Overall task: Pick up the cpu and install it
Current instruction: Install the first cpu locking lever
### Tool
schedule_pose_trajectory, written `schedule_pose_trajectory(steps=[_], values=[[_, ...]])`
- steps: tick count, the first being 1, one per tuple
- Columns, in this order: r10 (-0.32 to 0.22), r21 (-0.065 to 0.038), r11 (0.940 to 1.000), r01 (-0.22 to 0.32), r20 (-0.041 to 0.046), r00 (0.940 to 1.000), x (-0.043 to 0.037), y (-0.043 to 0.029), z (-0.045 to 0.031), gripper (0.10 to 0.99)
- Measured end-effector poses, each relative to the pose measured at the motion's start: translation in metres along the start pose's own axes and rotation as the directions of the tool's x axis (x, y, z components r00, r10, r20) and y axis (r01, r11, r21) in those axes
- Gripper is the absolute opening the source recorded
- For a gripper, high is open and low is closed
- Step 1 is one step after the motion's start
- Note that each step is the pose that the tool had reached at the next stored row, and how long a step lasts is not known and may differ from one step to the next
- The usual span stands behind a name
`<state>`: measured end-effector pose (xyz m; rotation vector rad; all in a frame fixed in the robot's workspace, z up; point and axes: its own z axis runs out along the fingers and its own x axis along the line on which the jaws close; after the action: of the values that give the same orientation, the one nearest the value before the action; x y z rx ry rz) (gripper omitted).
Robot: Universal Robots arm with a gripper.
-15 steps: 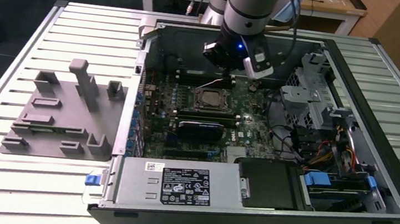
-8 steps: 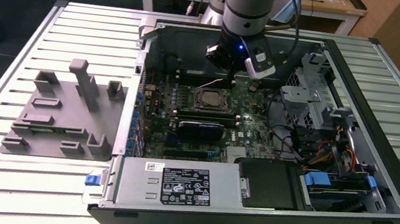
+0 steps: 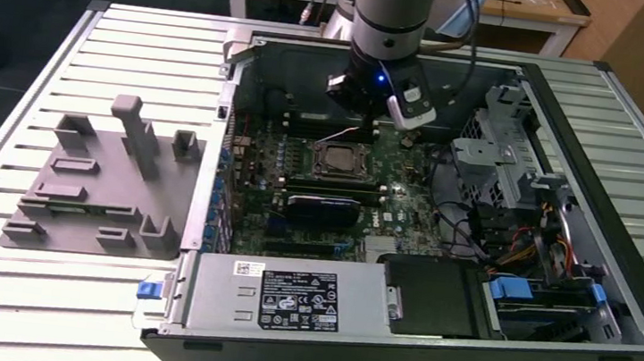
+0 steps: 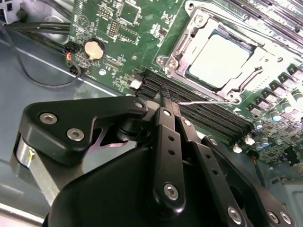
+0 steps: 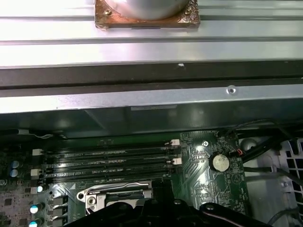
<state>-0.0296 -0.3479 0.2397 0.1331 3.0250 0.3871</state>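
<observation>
The cpu lies flat in its socket on the green motherboard, silver top up, with the metal frame around it. In the exterior view the cpu sits in the middle of the open computer case. My gripper is shut with nothing between its black fingers. Its tips hover over the memory slots just beside the socket, close to the thin wire lever; whether they touch it I cannot tell. From outside, the gripper hangs low inside the case, on the far side of the socket.
A grey parts fixture lies on the slatted table at the exterior view's left. Inside the case are a grey box with a black label, a drive cage with cables, and a coin cell. The case wall stands close behind.
</observation>
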Motion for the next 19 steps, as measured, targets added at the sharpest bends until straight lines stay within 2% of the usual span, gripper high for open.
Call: schedule_pose_trajectory(steps=[6, 19], values=[[0.014, 0.002, 0.9999, -0.014, 0.0037, 0.9999, 0.0056, -0.0014, 0.0033, 0.106], [0.023, 0.003, 0.9997, -0.023, 0.0060, 0.9997, 0.0114, -0.0027, 0.0060, 0.106]])
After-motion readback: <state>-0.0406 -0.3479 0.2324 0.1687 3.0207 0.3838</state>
